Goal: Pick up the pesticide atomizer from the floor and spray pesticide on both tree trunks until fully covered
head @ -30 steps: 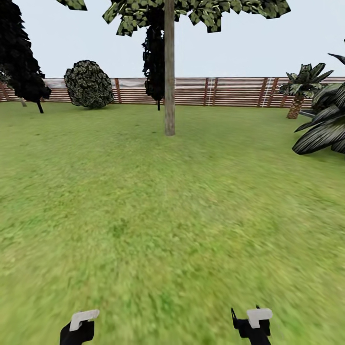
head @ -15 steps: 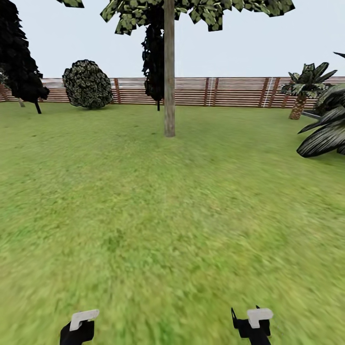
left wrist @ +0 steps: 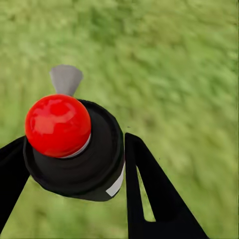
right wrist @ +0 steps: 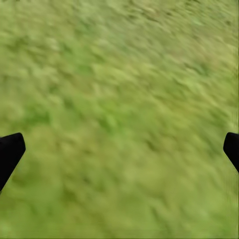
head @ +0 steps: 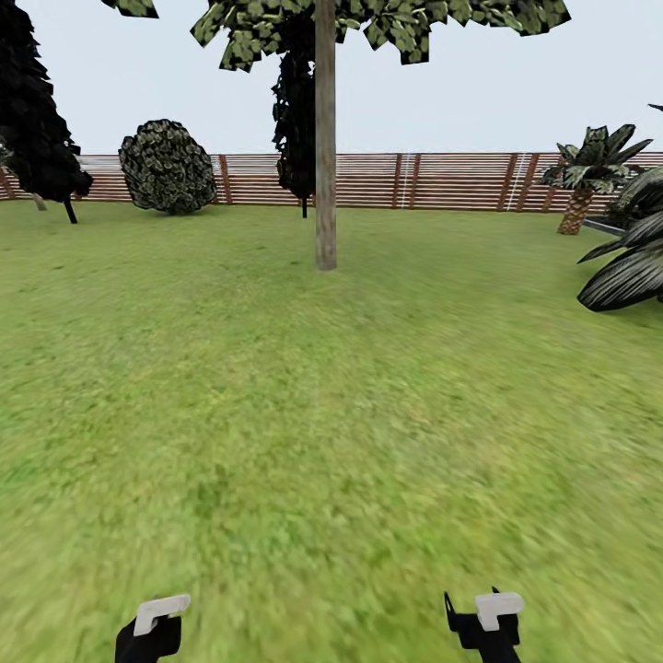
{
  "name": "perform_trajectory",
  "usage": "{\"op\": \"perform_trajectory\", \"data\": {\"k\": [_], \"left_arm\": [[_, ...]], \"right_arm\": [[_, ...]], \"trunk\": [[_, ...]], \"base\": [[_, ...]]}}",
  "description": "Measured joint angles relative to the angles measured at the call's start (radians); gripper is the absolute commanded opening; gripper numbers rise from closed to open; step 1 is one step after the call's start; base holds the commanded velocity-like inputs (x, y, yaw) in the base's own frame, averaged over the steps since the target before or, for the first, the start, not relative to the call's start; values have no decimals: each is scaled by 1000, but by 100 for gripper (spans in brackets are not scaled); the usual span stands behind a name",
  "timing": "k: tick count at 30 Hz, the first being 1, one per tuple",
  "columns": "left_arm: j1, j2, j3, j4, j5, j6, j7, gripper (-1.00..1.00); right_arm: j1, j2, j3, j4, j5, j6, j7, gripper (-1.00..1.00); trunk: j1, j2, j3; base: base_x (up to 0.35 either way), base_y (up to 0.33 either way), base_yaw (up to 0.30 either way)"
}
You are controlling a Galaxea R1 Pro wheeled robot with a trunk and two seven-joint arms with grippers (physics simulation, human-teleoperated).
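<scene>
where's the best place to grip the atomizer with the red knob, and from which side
Grip the round black body of the atomizer, below the red knob, coming from the sides so the fingers press opposite flanks, as the left hand does. That leaves the knob and grey nozzle free.

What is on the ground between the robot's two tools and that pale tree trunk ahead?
Nothing but grass: in the head view the lawn runs bare from the left tool and right tool up to the tree trunk.
</scene>
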Motion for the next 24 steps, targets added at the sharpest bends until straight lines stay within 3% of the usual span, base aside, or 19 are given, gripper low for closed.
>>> {"op": "perform_trajectory", "data": {"k": [24], "left_arm": [[-1,0,0,0,1,0,0,-100]], "right_arm": [[0,0,0,0,0,2,0,100]], "trunk": [[0,0,0]], "base": [[340,0,0]]}}
